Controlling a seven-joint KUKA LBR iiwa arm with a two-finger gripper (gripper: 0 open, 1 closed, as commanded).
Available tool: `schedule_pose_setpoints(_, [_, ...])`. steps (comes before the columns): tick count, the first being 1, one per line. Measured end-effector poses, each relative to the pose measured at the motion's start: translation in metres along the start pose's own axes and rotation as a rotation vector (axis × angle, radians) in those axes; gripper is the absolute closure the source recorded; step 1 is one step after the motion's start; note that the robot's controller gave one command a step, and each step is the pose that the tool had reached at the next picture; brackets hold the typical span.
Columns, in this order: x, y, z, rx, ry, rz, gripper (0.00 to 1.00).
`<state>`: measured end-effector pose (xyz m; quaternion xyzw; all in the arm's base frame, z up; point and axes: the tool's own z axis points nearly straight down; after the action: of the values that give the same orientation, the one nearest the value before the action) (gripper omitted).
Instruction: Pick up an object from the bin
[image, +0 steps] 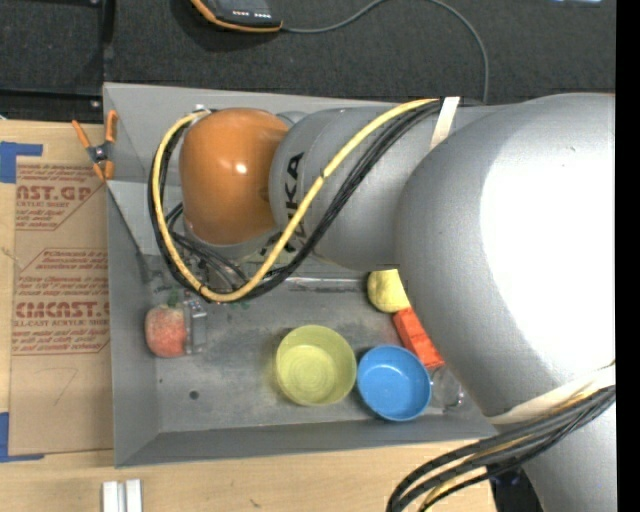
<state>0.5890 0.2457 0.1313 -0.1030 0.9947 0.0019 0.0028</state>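
Grey bin (133, 400) — pinkish ball (166, 331) left, yellow bowl (316, 366) beside blue bowl (394, 383).

The arm (520, 230) is a fat, smooth silver-grey casing across the right of the frame, capped at upper left by a glossy orange dome cover (228, 175). Black lettering (291, 190) on the shell beside the dome, partly hidden, appears to read KUKA. A bundle of black and yellow cables (340, 163) runs along the casing under a white strap (445, 115) and loops round the dome.
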Motion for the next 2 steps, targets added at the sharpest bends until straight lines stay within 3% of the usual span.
schedule_pose_setpoints(1, [-0.002,-0.002,0.064,0.000,0.012,0.149,0.00])
schedule_pose_setpoints(2, [0.013,0.005,0.061,-0.002,-0.002,-0.303,0.00])
